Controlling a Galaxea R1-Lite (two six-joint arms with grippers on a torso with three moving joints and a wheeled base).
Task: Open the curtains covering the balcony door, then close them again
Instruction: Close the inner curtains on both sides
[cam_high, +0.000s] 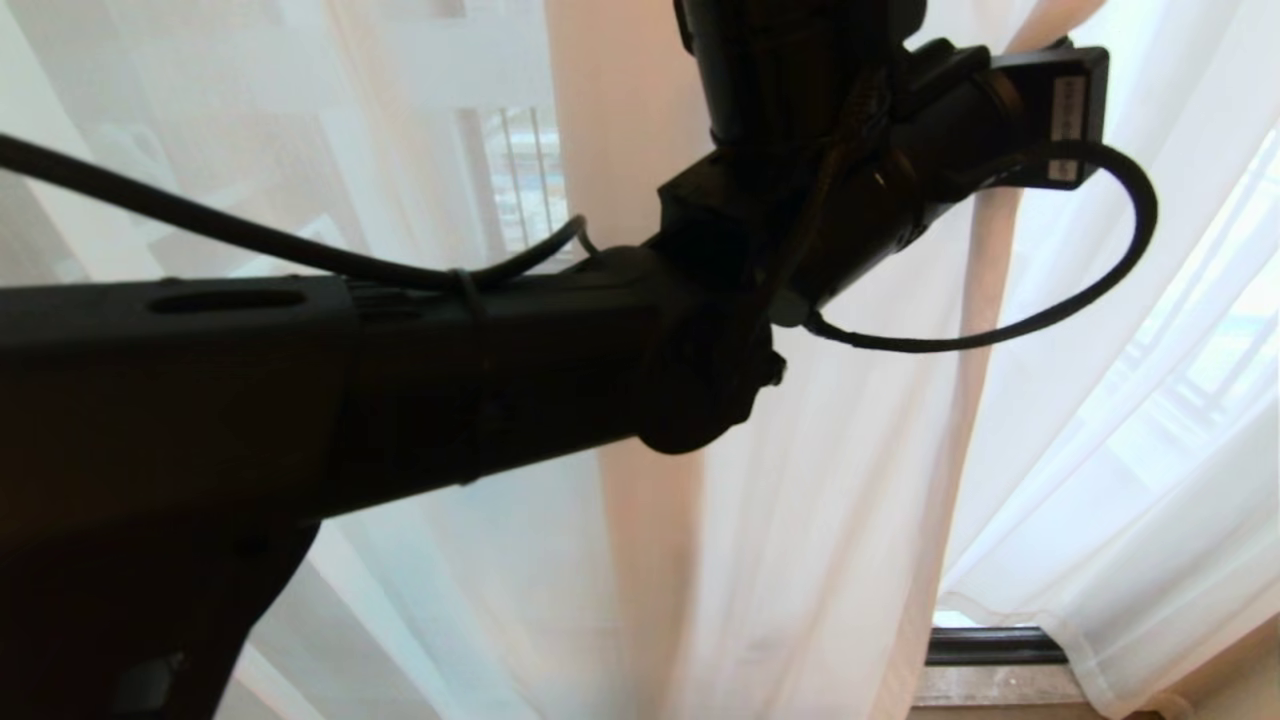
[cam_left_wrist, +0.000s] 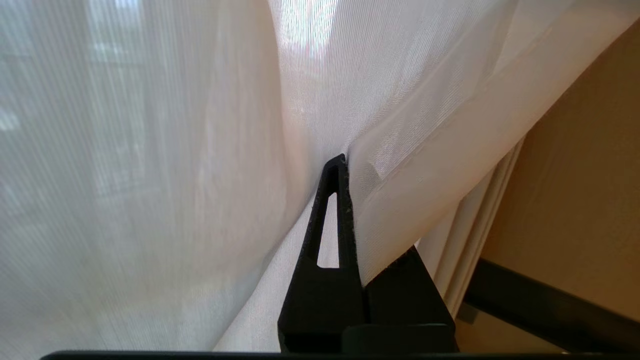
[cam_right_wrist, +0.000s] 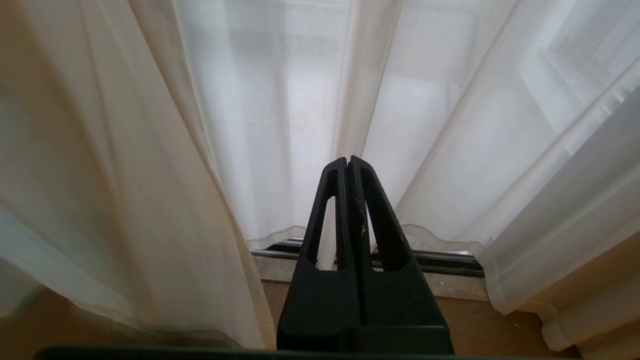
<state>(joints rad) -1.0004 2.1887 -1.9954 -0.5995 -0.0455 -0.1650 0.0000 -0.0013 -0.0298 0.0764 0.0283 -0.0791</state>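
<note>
Pinching one curtain; left gripper fingers closed

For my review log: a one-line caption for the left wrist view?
Left tool shut on a fold of sheer curtain.

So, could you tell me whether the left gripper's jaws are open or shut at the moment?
Shut, on the curtains: in the left wrist view the left gripper has sheer fabric pinched between its jaws, folds fanning from the tip.
</note>
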